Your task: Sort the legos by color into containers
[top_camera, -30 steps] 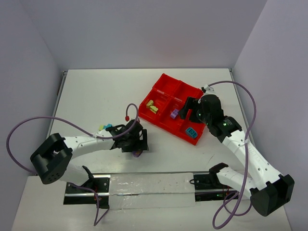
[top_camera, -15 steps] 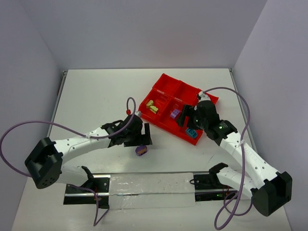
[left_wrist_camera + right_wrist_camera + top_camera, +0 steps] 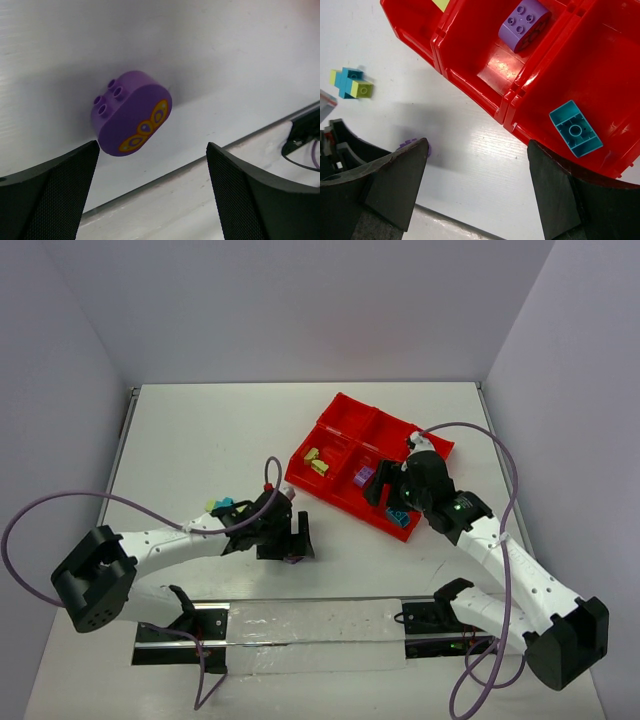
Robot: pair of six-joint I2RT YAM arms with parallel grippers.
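Observation:
A purple lego (image 3: 131, 118) with a yellow flower print lies on the white table, just beyond my left gripper (image 3: 151, 147), which stands open and holds nothing. From above, that left gripper (image 3: 297, 540) hovers over the brick. A teal-and-yellow lego stack (image 3: 220, 505) sits to its left. The containers are compartments of a red tray (image 3: 340, 410); they hold yellow legos (image 3: 317, 462), a purple lego (image 3: 525, 24) and a teal lego (image 3: 575, 129). My right gripper (image 3: 477, 145) hangs open and empty over the tray's near side.
The left arm's dark gripper body (image 3: 340, 150) shows at the lower left of the right wrist view. A metal rail (image 3: 300, 625) runs along the near table edge. Grey walls close in the table at the back and sides.
The left gripper swung right and up off the purple lego, then came back down over it. The right gripper shifted slightly down-left above the tray.

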